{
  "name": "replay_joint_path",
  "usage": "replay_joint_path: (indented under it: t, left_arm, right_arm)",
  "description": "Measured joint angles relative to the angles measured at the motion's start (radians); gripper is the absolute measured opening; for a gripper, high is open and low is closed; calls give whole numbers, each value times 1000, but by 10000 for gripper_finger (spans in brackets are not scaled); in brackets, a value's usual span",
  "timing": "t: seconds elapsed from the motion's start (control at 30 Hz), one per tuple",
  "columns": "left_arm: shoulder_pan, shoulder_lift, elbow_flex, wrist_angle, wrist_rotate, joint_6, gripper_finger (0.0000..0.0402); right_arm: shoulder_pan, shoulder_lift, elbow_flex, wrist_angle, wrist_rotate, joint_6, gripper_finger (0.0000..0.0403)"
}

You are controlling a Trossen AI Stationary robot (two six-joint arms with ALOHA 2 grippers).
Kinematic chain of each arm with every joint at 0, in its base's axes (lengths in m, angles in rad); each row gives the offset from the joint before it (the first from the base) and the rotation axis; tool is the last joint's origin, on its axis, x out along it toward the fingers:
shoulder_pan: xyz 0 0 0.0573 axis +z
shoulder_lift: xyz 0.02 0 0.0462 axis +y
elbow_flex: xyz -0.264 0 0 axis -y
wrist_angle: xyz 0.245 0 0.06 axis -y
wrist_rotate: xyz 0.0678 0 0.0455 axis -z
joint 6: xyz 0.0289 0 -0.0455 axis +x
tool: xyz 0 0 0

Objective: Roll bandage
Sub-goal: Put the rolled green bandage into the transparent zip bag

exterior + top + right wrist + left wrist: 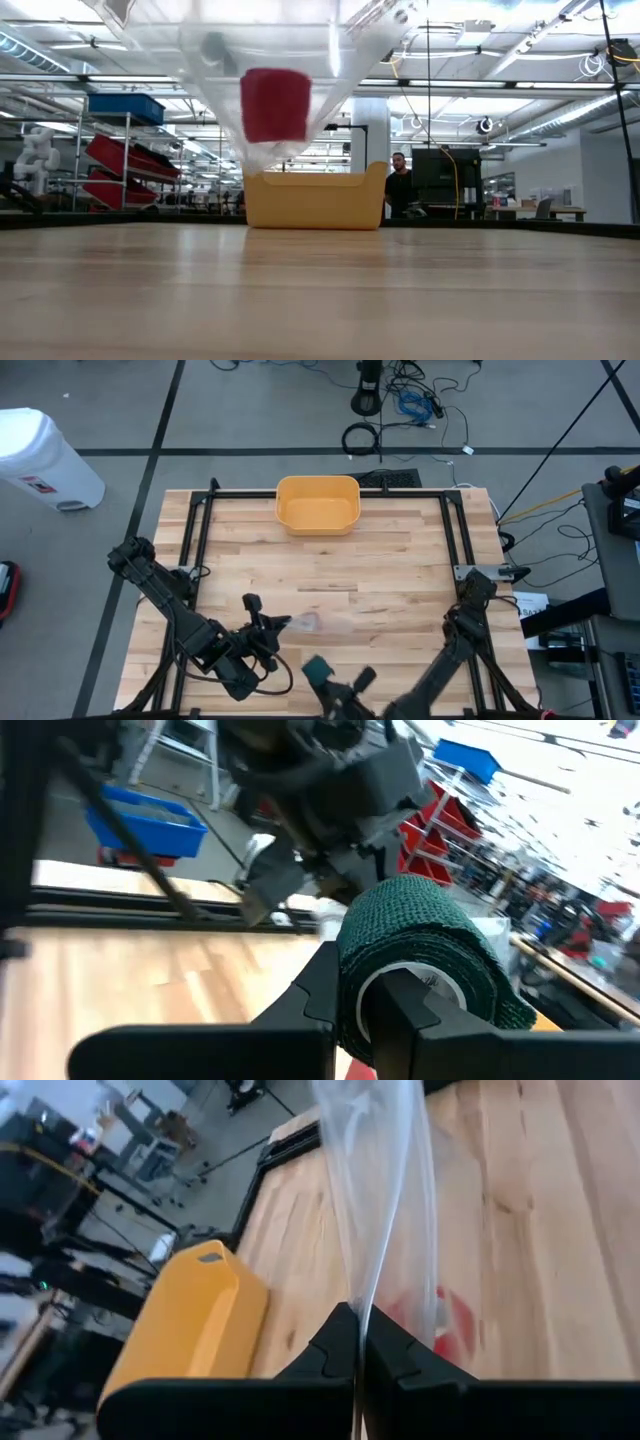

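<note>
One yellow bin, one clear plastic bag, one green bandage roll, two pincers.

Clear bag: top cut off by low view's upper edge; red item inside blurred, identity unclear. Right tool: tips buried in green bandage roll, roll's far side hidden. Left tool: base cut off at wrist picture's edge. Person far beyond tools too small to make out.
</note>
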Motion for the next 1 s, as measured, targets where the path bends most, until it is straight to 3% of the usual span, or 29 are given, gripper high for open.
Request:
replay_joint_path:
  t: [0.13,0.33,0.77,1.0]
  left_arm:
    - [24,0,0,1,115,5,0]
    - [48,3,-47,64,290,-116,0]
    - [48,4,-114,199,337,-105,7]
    - [46,33,-114,193,352,-149,91]
  right_arm:
    - [57,0,0,11,0,-26,22]
    - [115,0,0,-37,1,-7,22]
    - [158,0,0,-215,-107,209,22]
    - [156,0,0,-218,-126,214,22]
